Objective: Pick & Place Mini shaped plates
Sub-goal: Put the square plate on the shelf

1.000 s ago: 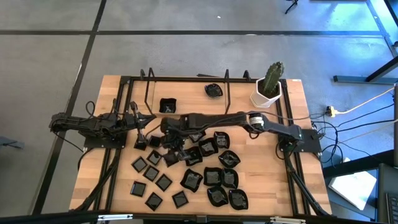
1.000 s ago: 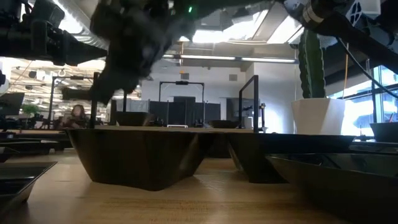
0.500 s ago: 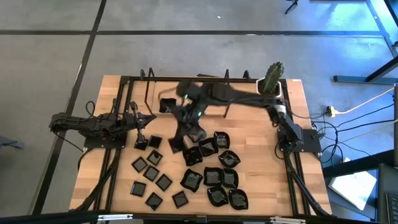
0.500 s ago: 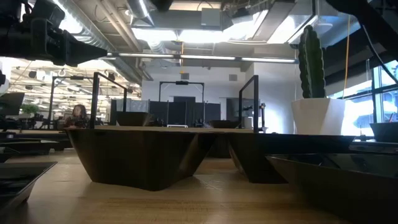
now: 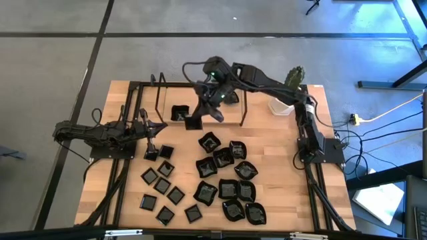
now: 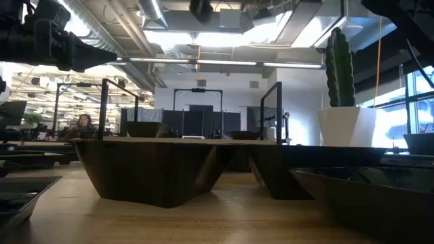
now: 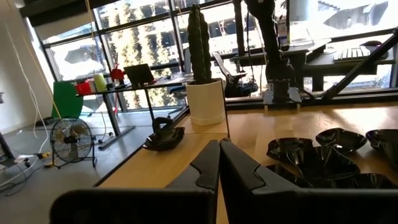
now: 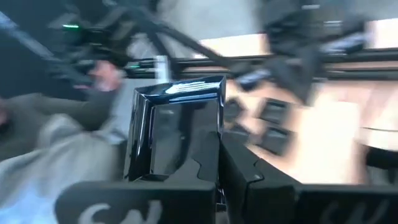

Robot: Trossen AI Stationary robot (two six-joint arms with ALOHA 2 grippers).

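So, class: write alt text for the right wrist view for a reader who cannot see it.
The right gripper is shut on a glossy black square plate, held by its rim, open face to the camera. Behind it everything is motion-blurred: pale wooden table and dark frame bars.

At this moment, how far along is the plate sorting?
Done: two plates sit at the table's far edge, a square one and a round one. In hand: the right claw is shut on a small square plate, held above that area. Left: about twenty plates remain. The left claw waits shut.
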